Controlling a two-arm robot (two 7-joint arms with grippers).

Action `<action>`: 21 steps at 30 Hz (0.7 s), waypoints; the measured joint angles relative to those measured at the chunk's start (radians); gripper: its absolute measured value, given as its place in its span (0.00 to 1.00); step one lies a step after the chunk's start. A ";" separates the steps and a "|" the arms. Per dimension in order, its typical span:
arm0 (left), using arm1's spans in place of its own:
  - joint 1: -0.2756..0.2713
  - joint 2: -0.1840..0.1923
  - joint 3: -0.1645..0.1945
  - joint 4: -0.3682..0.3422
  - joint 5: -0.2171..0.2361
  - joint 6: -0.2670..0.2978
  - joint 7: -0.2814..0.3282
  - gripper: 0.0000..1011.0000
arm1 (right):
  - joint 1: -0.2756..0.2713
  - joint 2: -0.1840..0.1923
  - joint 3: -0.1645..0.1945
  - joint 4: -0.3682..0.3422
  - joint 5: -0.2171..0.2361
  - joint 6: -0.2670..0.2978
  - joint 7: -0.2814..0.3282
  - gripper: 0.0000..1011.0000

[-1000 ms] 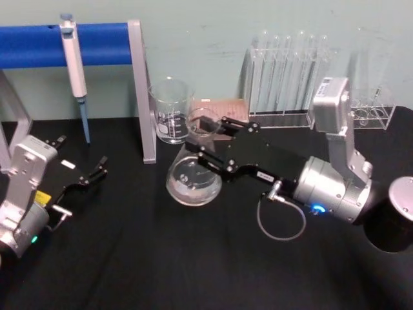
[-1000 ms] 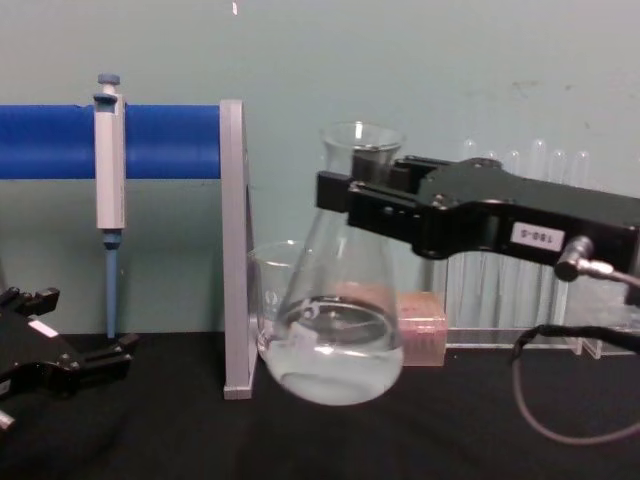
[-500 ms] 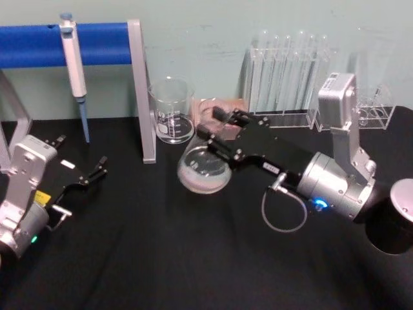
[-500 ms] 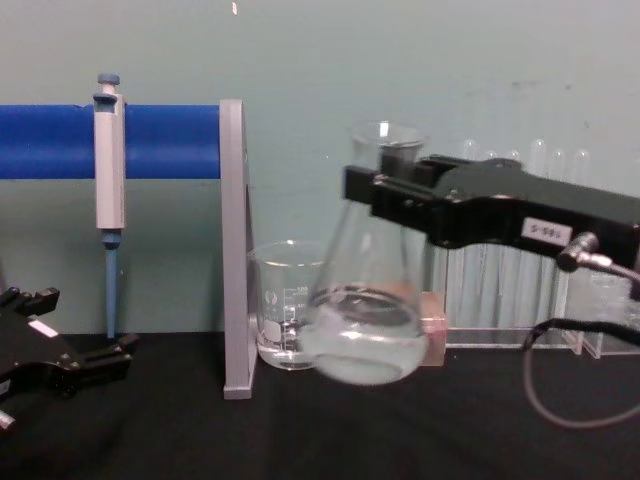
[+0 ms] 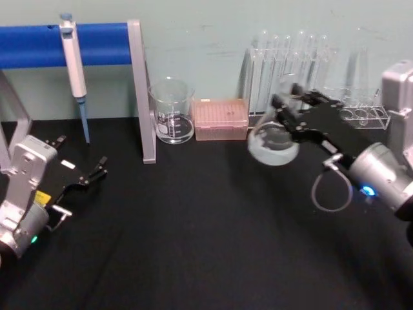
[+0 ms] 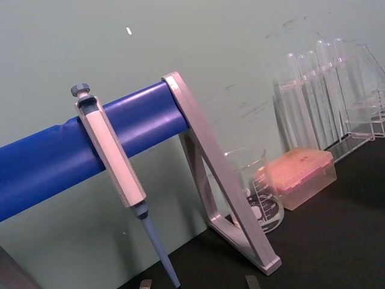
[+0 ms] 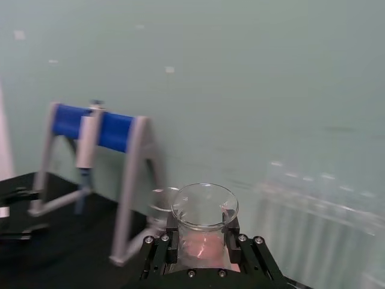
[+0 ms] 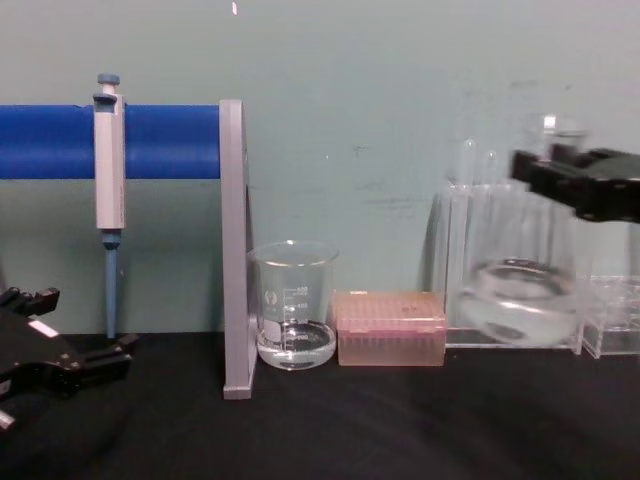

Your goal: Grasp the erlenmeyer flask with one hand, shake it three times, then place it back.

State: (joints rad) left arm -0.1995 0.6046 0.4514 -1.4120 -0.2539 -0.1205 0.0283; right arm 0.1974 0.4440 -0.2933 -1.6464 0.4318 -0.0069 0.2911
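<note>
Standing at the back of the black table [image 5: 193, 245], the test tube rack [image 5: 284, 58] has the right gripper [image 7: 203, 238] just in front of it, closed on the neck of the erlenmeyer flask [image 8: 515, 300], held off the table. Left gripper [image 5: 100, 166] rests open, far left of the rack. Grasp done; shaking seemingly underway; setting down remains.
</note>
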 joint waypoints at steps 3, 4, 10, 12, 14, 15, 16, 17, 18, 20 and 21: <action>0.000 0.000 0.000 0.000 0.000 0.000 0.000 0.99 | -0.029 0.003 0.039 -0.014 -0.006 0.009 -0.037 0.44; 0.000 0.000 0.000 0.000 0.000 0.000 0.000 0.99 | -0.036 0.004 0.048 -0.017 -0.007 0.012 -0.045 0.44; 0.000 0.000 0.000 0.000 0.000 0.000 0.000 0.99 | -0.073 0.004 0.095 -0.032 -0.011 0.032 -0.072 0.44; 0.000 0.000 0.000 0.000 0.000 0.000 0.000 0.99 | -0.078 0.001 0.101 -0.034 -0.016 0.037 -0.072 0.44; 0.000 0.000 0.000 0.000 0.000 0.000 0.000 0.99 | -0.077 -0.004 0.101 -0.034 -0.020 0.040 -0.065 0.44; 0.000 0.000 0.000 0.000 0.000 0.000 0.000 0.99 | -0.077 -0.004 0.101 -0.034 -0.020 0.040 -0.065 0.44; 0.000 0.000 0.000 0.000 0.000 0.000 0.000 0.99 | -0.072 -0.008 0.097 -0.032 -0.022 0.040 -0.054 0.44; 0.000 0.000 0.000 0.000 0.000 0.000 0.000 0.99 | -0.069 -0.011 0.095 -0.031 -0.023 0.041 -0.048 0.44; 0.000 0.000 0.000 0.000 0.000 0.000 0.000 0.99 | -0.063 -0.016 0.086 -0.026 -0.026 0.043 -0.033 0.44; 0.000 0.000 0.000 0.000 0.000 0.000 0.000 0.99 | -0.054 -0.022 0.074 -0.022 -0.028 0.045 -0.014 0.44; 0.000 0.000 0.000 0.000 0.000 0.000 0.000 0.99 | -0.044 -0.027 0.060 -0.018 -0.029 0.048 0.005 0.44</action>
State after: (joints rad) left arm -0.1995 0.6047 0.4514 -1.4120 -0.2539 -0.1205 0.0283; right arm 0.1538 0.4166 -0.2332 -1.6641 0.4030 0.0412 0.2961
